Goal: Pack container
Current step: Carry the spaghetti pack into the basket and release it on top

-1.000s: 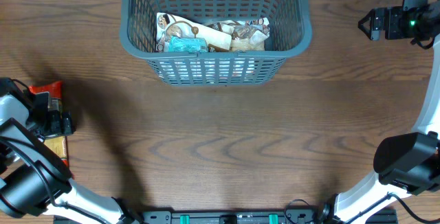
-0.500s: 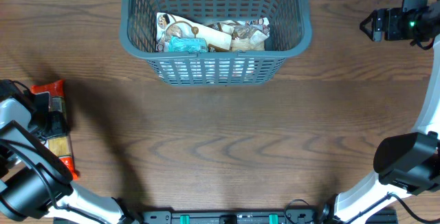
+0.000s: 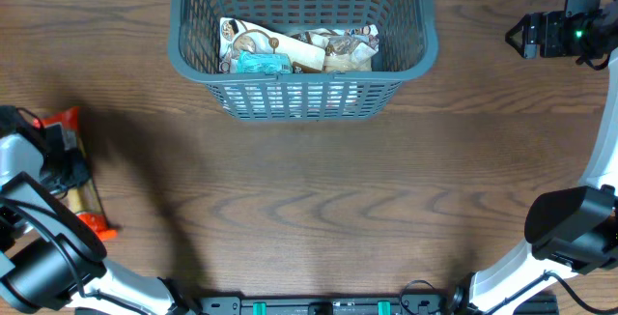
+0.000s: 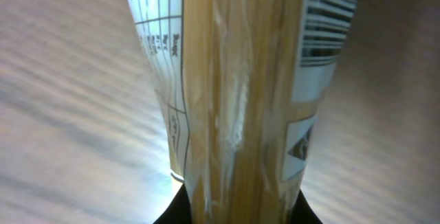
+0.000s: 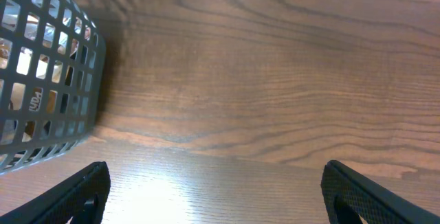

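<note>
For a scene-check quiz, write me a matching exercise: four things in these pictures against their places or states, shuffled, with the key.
Things
1. grey basket
2. spaghetti packet
3. teal packet
4. right gripper

Places or states
A. open and empty, far right
B. held by the left gripper, at the left edge of the table
C. far middle of the table
D. lying inside the grey basket

Pairs: 1-C, 2-B, 3-D, 4-A
</note>
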Controlling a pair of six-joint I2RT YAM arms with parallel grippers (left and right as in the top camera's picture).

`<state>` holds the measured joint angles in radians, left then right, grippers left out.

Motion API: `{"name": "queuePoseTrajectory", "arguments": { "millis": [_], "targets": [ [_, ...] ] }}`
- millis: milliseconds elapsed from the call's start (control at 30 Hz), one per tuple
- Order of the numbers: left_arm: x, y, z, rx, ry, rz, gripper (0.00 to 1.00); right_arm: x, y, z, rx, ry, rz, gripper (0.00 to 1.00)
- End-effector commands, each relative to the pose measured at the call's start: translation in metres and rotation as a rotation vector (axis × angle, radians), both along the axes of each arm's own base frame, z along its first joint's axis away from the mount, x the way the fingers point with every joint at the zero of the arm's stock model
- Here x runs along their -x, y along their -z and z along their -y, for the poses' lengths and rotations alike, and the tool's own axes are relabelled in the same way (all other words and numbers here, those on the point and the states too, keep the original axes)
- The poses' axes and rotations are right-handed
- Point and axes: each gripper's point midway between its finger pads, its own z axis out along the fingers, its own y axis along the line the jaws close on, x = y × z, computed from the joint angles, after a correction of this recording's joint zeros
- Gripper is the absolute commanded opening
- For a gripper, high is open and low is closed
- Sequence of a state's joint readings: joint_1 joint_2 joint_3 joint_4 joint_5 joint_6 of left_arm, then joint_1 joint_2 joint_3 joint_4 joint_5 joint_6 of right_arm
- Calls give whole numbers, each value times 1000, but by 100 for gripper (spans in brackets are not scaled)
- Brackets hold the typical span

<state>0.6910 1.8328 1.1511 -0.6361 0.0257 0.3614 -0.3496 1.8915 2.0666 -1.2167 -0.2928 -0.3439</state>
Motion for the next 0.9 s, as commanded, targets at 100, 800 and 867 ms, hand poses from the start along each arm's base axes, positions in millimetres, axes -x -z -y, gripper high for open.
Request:
{"name": "queuePoseTrajectory", "arguments": {
  "millis": [100,800,867],
  "targets": [
    [-75,-113,29,-60,55,312,6,-2,7,-3,-19,-4,-15,86],
    [-131,-418,339,-515,1313,999,6,-1,7,-3,-12,-14,-14,85],
    [-132,-416,369,-576,1462,1012,6,-1,7,-3,-9,-19,-14,86]
  ]
}}
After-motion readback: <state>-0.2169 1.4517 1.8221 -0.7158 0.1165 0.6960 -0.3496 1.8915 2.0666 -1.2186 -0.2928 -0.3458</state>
